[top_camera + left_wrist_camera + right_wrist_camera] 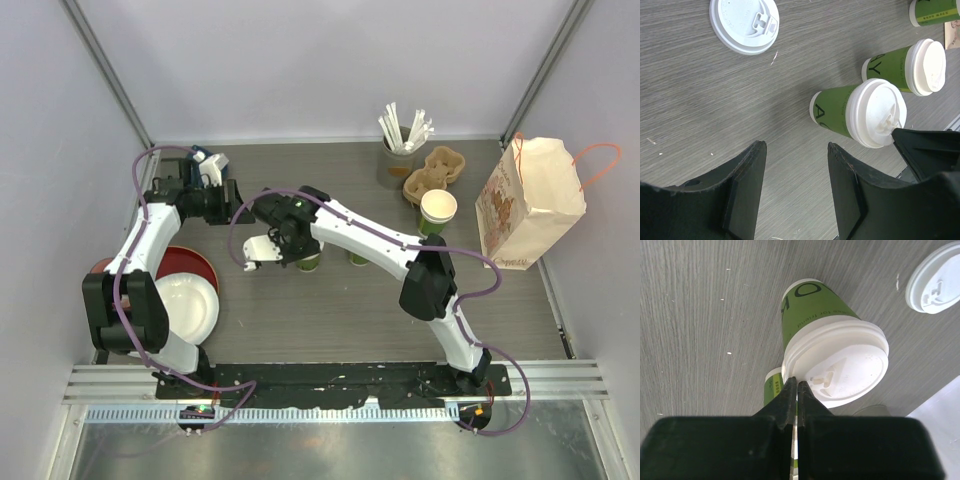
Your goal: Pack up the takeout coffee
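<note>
Coffee cup [812,307]: your right end effector [796,386], closed on nothing, sits at its lid [845,365], probably to press it tight. Your left end effector [796,162] hovers half-open, empty.

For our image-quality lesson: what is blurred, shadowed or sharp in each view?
Left wrist: left gripper's fingers dark, little detail; lidded cup sharp, soft shadow beside it. Right wrist: right gripper a dark silhouette, lid crisp. Top external: even light, faint shadows.
</note>
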Robot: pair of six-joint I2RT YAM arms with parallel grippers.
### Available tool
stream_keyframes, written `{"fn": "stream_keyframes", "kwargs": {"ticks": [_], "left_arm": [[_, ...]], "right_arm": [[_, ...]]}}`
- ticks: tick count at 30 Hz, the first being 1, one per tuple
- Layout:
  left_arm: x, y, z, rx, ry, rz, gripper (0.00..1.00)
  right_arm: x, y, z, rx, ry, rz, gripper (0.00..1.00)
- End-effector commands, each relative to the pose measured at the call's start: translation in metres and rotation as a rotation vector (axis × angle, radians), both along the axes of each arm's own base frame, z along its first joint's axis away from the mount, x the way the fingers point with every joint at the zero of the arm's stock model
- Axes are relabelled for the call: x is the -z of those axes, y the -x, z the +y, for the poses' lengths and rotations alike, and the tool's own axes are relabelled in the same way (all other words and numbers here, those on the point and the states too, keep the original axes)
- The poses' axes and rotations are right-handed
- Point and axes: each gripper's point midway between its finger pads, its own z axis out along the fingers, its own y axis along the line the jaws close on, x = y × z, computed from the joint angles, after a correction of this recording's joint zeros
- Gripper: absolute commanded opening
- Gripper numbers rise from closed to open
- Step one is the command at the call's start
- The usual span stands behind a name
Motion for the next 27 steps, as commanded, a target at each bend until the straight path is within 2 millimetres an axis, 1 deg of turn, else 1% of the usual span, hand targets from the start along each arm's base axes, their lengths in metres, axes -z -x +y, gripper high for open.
{"fn": "stream_keyframes", "kwargs": {"ticks": [1,7,10,12,17,23,27], "left_arm": [[-0.014,-0.007,-0.002,0.021,0.014,-0.039,0.56],[-0.014,-0.006,-0.003,0.022,0.020,-0.031,0.56],[-0.015,-0.006,-0.003,0.023,0.019,-0.037,0.56],[-0.014,-0.007,-0.003,0.021,0.018,-0.034,0.56],[-0.014,-0.008,-0.003,0.022,0.019,-0.033,0.56],[-0.014,-0.007,-0.003,0.022,0.021,-0.032,0.56],[-0.014,-0.006,-0.003,0.022,0.023,-0.029,0.56]], "right_arm": [[-0.009,0.007,-0.004,0.001,-0.024,0.013,0.01],[-0.007,0.008,-0.004,-0.001,-0.018,0.021,0.01],[-0.008,0.008,-0.003,-0.001,-0.024,0.019,0.01],[-0.011,0.008,-0.003,-0.003,-0.025,0.015,0.01],[-0.027,0.006,-0.001,-0.003,-0.059,-0.012,0.01],[-0.031,-0.003,-0.002,0.017,-0.055,-0.061,0.01],[-0.034,-0.002,0.001,0.018,-0.072,-0.066,0.01]]}}
